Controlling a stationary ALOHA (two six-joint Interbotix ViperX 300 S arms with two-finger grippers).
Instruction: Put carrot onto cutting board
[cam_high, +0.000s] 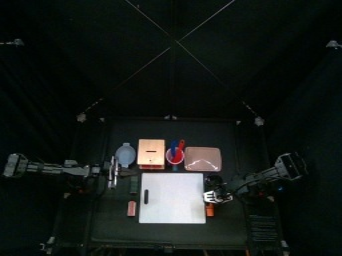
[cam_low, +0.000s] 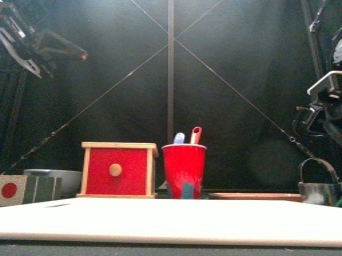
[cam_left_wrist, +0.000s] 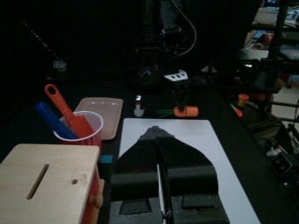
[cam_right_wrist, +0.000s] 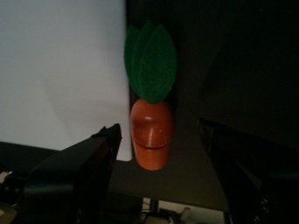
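White cutting board (cam_high: 174, 197) fills the top view's lower centre; beside its right edge, off the board, lies the carrot (cam_right_wrist: 153, 131), its long axis along that edge; the right gripper (cam_right_wrist: 158, 162), spread wide, hovers straddling it, nearer than the left gripper (cam_left_wrist: 162, 166), pressed together; only the wrist views show the leaves.

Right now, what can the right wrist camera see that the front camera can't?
Of the two, only the right wrist view shows the carrot, with green leaves, lying just off the cutting board's edge, between the open jaws of the right hand. Of the two, only the front view shows the red cup with utensils in it and the red box. Both show the white cutting board.
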